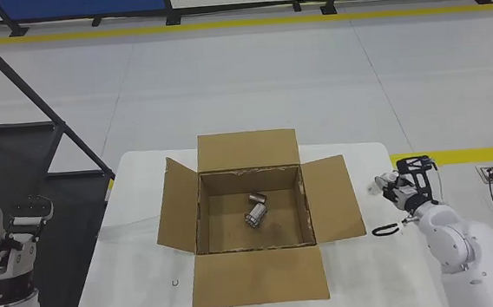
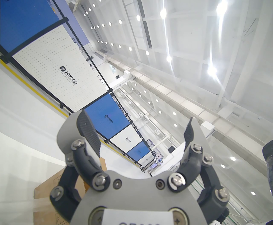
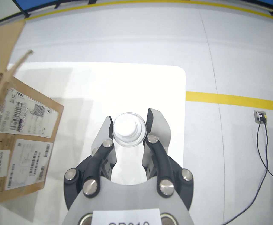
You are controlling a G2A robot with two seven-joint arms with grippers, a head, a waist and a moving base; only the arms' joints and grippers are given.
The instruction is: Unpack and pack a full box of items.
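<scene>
An open cardboard box (image 1: pixel 248 151) stands mid-table with all flaps spread out. Two small silvery items (image 1: pixel 256 212) lie on its floor. My right gripper (image 3: pixel 130 116) is over the table's right edge, beside the box's right flap (image 3: pixel 27 119). It is shut on a clear bottle (image 3: pixel 129 132) with a white cap, one finger on each side of it; the same gripper (image 1: pixel 391 186) appears in the top view. My left gripper (image 2: pixel 137 118) is off the table's left side, pointing up at the ceiling, open and holding nothing. A corner of the box (image 2: pixel 49 187) shows below it.
The white table (image 1: pixel 141 249) has bare surface left and right of the box. A small black loop of cable hangs from my right arm near the right edge and a tiny ring (image 1: pixel 175 283) lies at the front left. A black metal frame (image 1: pixel 49 134) stands beyond the left side.
</scene>
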